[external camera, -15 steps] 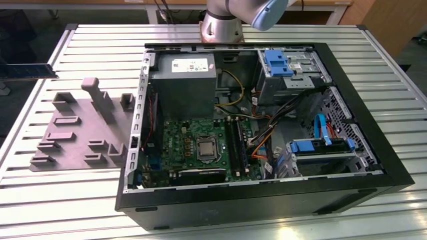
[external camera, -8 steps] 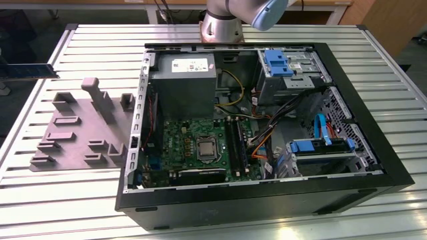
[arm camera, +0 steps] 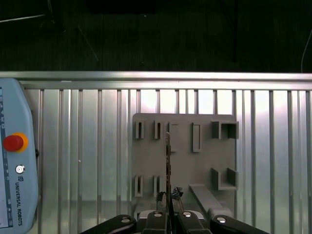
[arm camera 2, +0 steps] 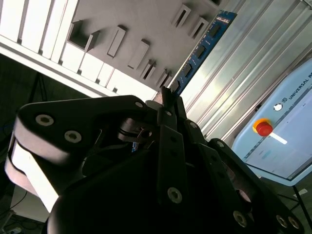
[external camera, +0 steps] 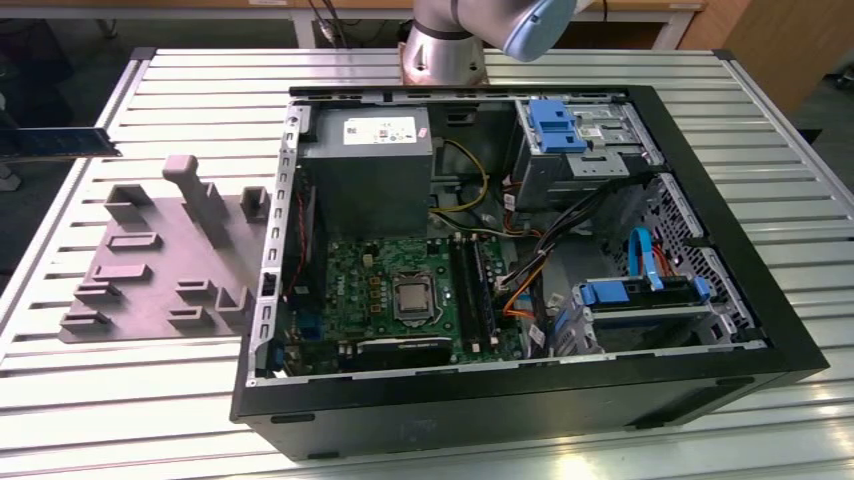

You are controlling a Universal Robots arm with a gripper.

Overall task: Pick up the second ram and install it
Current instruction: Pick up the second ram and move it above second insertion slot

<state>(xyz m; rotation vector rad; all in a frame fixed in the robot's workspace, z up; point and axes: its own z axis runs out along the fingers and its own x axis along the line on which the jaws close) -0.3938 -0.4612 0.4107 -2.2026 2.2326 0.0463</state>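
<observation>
Two of my fingers (arm camera: 157, 217) are pressed onto the second ram (arm camera: 168, 161), so my gripper (arm camera: 168, 214) is pinching one end of it. In the first wrist view the stick runs edge-on away from my fingertips, a thin dark line over the grey holder plate (arm camera: 185, 170). In the second wrist view its flat dark blue face, with a row of chips, reaches out past the gripper alongside that plate. Under both lies the slatted metal table (arm camera: 97, 146), with a pale blue teach pendant (arm camera: 17, 161) at one side.

Farther off, in the exterior view, the ram (external camera: 60, 140) shows at the exterior view's left edge. It is beyond the holder plate and well apart from the open black computer case (external camera: 534, 405). Inside the case lies the green circuit board (external camera: 360, 270) with its long black sockets (external camera: 477, 290).

I judge the pick-up done and the carry in hand; the install is not yet begun. The next move calls for bringing the stick's long edge parallel over a free socket, square to the board, before any pressing. I cannot tell which socket is free.
</observation>
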